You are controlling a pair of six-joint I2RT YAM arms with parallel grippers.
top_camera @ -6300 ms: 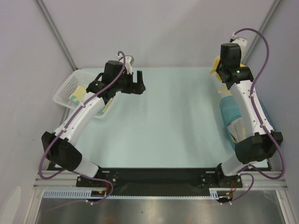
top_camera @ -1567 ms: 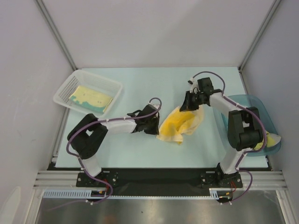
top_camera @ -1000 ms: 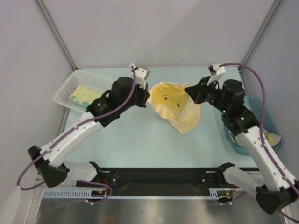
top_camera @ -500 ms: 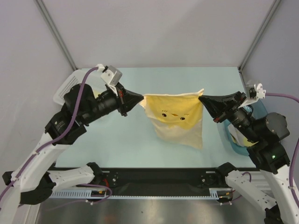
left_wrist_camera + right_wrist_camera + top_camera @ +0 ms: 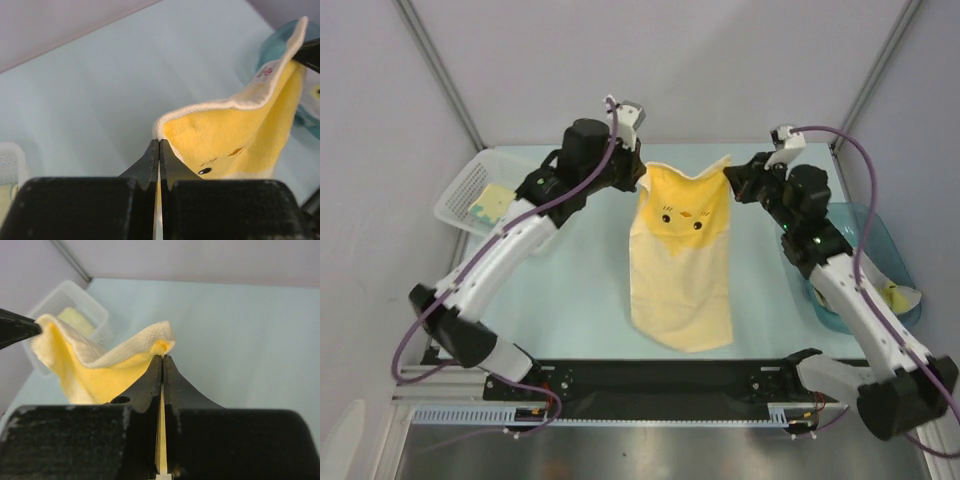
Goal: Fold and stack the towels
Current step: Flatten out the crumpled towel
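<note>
towel [image 5: 680,280] centre, basket [image 5: 457,195] left, tub [image 5: 885,245] right

Pale yellow towel [image 5: 680,270] bears a chick face; basket [image 5: 468,182] white, tub [image 5: 886,246] blue.

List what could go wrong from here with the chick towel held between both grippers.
1. The left gripper and right gripper each pinch only a corner tip of the chick towel; either corner may slip out.
2. The top edge sags between them, so the towel may land creased.
3. Its lower hem lies close to the near edge of the table and could drape off it.
</note>
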